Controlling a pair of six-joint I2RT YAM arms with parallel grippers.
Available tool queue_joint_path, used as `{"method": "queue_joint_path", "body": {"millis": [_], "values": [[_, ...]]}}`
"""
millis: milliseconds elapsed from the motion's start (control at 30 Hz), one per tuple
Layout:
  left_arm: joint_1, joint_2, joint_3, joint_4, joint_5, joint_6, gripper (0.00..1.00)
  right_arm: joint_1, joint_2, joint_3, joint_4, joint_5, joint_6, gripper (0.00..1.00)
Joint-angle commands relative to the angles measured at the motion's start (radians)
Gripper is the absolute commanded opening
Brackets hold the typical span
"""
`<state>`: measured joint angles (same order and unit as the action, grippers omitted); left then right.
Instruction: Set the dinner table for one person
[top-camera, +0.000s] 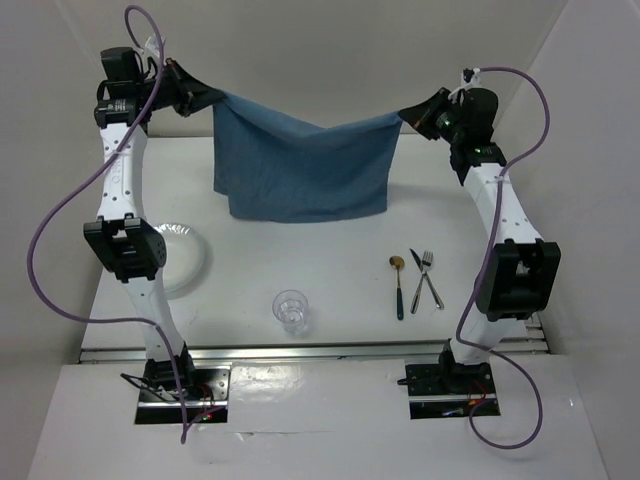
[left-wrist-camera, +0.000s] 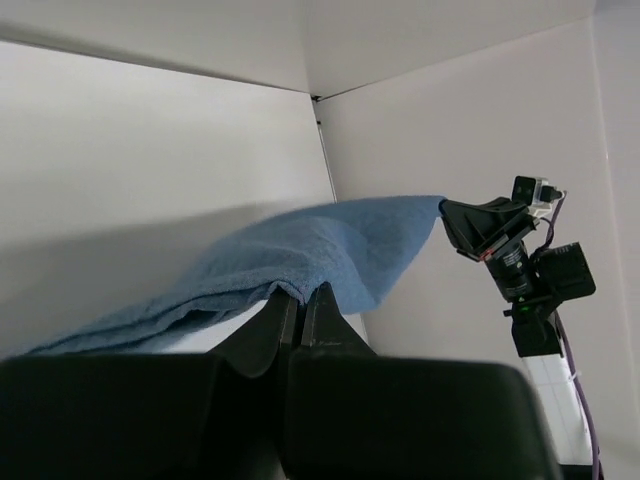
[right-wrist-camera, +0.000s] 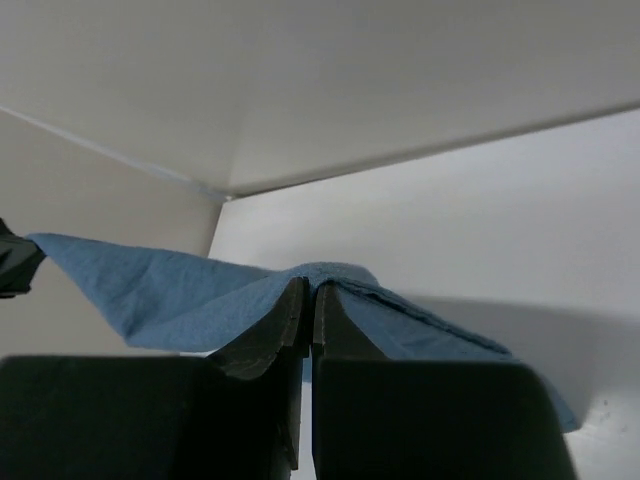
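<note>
**Placemat aloft, place setting not yet begun**

The blue cloth placemat (top-camera: 300, 165) hangs across the upper middle of the overhead view, held up by its 2 top corners. The left gripper (top-camera: 205, 100) is clamped on the corner at upper left and the right gripper (top-camera: 408, 115) on the corner at upper right. Each wrist view shows the jaws pressed together with a fold of blue fabric pinched between them. The cloth sags in the middle, and I cannot tell whether its lower edge touches the surface below.

The dinner table (top-camera: 320, 250) fills the centre of the overhead view, with its metal rail along the lower edge. On it the pieces sit loose and well apart:

- a white plate (top-camera: 188, 255) at centre left, partly hidden behind the left arm
- a clear glass (top-camera: 291, 310) at lower centre
- a spoon (top-camera: 398, 285), knife (top-camera: 414, 256) and fork (top-camera: 428, 260) bunched at centre right, the knife and fork crossed

By my reading the task is at its first step — nothing is arranged yet. What seems left is to spread the placemat flat, then bring the plate onto it and set the 3 pieces of cutlery and the glass around it.
</note>
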<state>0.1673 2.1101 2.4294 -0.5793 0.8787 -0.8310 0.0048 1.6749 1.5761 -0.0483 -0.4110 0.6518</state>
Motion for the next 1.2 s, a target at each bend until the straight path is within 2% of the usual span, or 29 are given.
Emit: {"method": "queue_joint_path", "body": {"millis": [0, 167, 233, 300, 333, 400, 433, 500, 533, 567, 633, 800, 867, 933, 967, 1000, 1067, 1100, 1167], "values": [[0.006, 0.017, 0.065, 0.232, 0.080, -0.109, 0.00, -0.023, 0.002, 0.090, 0.226, -0.025, 0.040, 0.00], [0.015, 0.008, 0.060, 0.314, 0.117, -0.152, 0.00, -0.032, -0.050, -0.031, 0.265, -0.043, 0.014, 0.00], [0.015, -0.053, -0.050, 0.288, 0.117, -0.097, 0.00, -0.032, -0.093, -0.153, 0.274, -0.043, 0.003, 0.00], [0.015, -0.126, -0.191, 0.277, 0.117, -0.015, 0.00, -0.032, -0.145, -0.256, 0.283, -0.052, -0.006, 0.00], [0.015, -0.209, -0.354, 0.244, 0.117, 0.025, 0.00, -0.032, -0.162, -0.363, 0.283, -0.052, -0.006, 0.00], [0.006, -0.289, -0.520, 0.179, 0.073, 0.160, 0.00, -0.032, -0.196, -0.470, 0.272, -0.052, -0.006, 0.00], [-0.003, -0.327, -0.696, 0.150, 0.050, 0.200, 0.00, -0.032, -0.233, -0.575, 0.272, -0.052, -0.006, 0.09], [-0.003, -0.407, -0.855, 0.049, -0.034, 0.306, 0.60, -0.032, -0.263, -0.671, 0.263, -0.087, -0.020, 0.47], [-0.003, -0.420, -0.921, 0.018, -0.075, 0.331, 0.86, -0.032, -0.289, -0.710, 0.224, -0.088, -0.035, 0.62], [0.006, -0.429, -1.010, -0.006, -0.113, 0.348, 1.00, -0.022, -0.290, -0.761, 0.194, -0.088, -0.053, 0.81], [0.017, -0.415, -1.012, -0.085, -0.190, 0.374, 1.00, -0.022, -0.316, -0.775, 0.096, -0.072, -0.107, 0.87], [0.017, -0.397, -0.873, -0.131, -0.426, 0.334, 0.99, -0.022, -0.325, -0.665, -0.011, 0.053, -0.138, 0.87], [-0.014, -0.348, -0.799, -0.131, -0.530, 0.309, 0.85, -0.022, -0.250, -0.552, -0.067, 0.067, -0.147, 0.78], [-0.023, -0.302, -0.748, -0.131, -0.556, 0.274, 0.72, 0.007, -0.178, -0.461, -0.108, 0.116, -0.176, 0.65], [-0.023, -0.245, -0.703, -0.131, -0.557, 0.274, 0.49, 0.039, -0.090, -0.350, -0.181, 0.142, -0.193, 0.50], [-0.034, -0.214, -0.675, -0.140, -0.557, 0.265, 0.45, 0.055, -0.043, -0.296, -0.218, 0.205, -0.208, 0.41], [-0.046, -0.159, -0.611, -0.169, -0.585, 0.256, 0.45, 0.067, 0.082, -0.193, -0.324, 0.259, -0.219, 0.20], [-0.060, -0.121, -0.601, -0.180, -0.595, 0.256, 0.48, 0.078, 0.118, -0.115, -0.344, 0.268, -0.219, 0.08], [-0.086, -0.101, -0.601, -0.168, -0.624, 0.247, 0.57, 0.078, 0.198, -0.061, -0.373, 0.281, -0.219, 0.03]]}}
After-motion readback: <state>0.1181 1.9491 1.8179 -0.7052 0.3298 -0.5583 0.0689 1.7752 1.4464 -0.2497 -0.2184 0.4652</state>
